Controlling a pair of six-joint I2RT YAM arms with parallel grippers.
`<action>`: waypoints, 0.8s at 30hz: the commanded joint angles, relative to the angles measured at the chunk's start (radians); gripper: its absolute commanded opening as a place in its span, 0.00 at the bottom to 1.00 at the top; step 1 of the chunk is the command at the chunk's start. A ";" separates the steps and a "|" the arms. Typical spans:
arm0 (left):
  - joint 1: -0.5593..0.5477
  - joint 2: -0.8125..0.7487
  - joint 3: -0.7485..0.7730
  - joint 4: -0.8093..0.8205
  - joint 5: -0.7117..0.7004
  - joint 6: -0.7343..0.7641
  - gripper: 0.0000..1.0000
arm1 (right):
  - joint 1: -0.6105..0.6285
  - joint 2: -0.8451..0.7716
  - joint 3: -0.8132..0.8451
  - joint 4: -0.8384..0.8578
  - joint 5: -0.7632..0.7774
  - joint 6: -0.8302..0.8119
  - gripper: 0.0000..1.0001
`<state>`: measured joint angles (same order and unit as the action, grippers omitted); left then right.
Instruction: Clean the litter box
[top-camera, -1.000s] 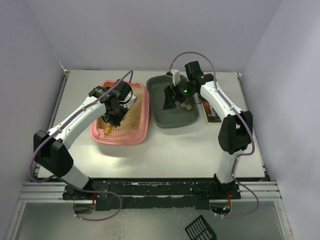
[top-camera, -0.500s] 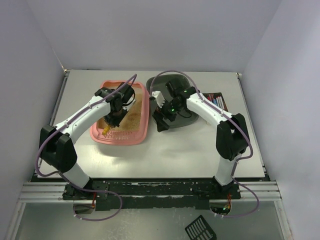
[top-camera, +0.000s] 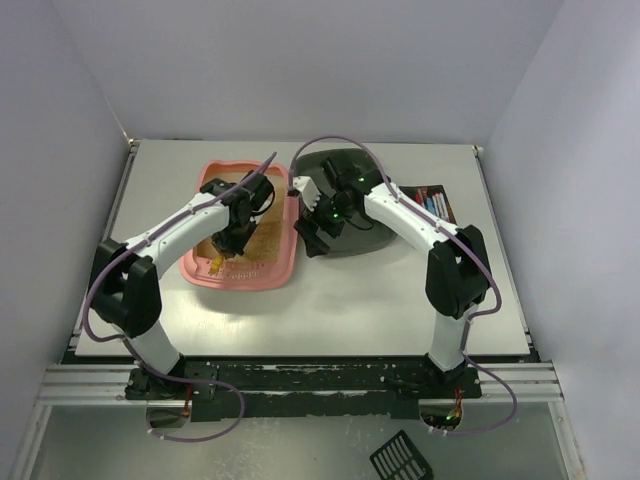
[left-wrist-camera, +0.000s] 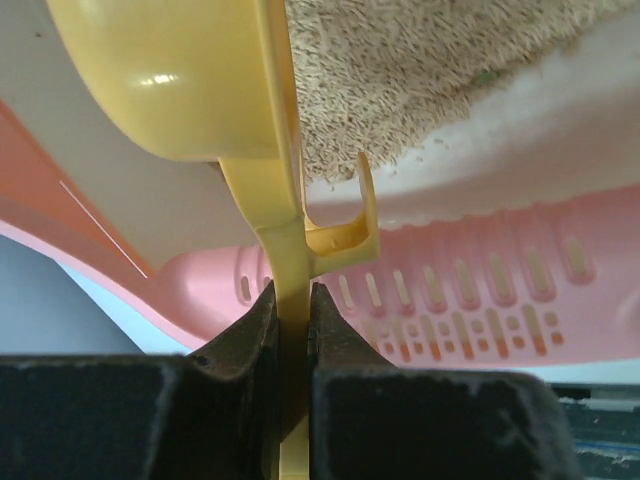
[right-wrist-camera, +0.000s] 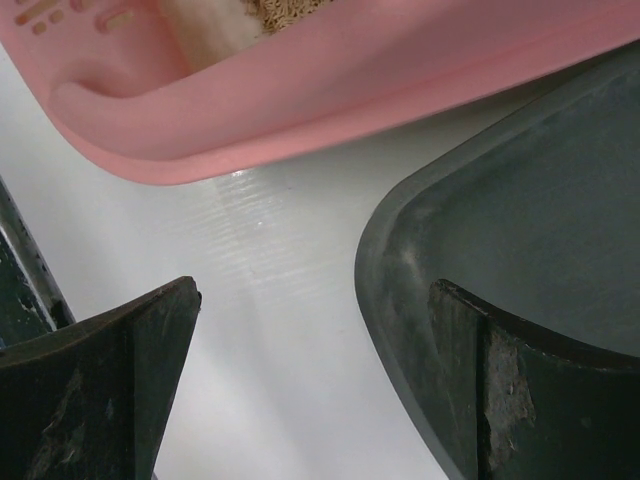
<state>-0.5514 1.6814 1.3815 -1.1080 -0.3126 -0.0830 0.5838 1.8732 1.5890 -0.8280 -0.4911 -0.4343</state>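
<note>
While the scoop is clamped in the left gripper above the litter box, the right gripper is spread.
Litter may be spilled if tipped short of the adjoining grey tray.

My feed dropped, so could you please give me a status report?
Left gripper shut on yellow scoop, over litter box. Right gripper open, at grey tray edge beside litter box. Nothing seen blocking.
</note>
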 joint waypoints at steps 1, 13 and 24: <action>0.014 0.015 0.053 0.022 -0.138 -0.153 0.07 | -0.002 -0.006 0.033 -0.018 0.020 0.017 1.00; -0.018 0.151 0.183 -0.095 -0.558 -0.344 0.07 | -0.003 0.003 0.034 -0.019 -0.024 0.058 1.00; -0.017 0.313 0.215 -0.128 -0.666 -0.402 0.07 | -0.005 -0.011 0.027 -0.029 -0.018 0.048 1.00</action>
<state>-0.5644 1.9617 1.5639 -1.2041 -0.8902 -0.4454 0.5789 1.8732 1.6009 -0.8471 -0.5026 -0.3817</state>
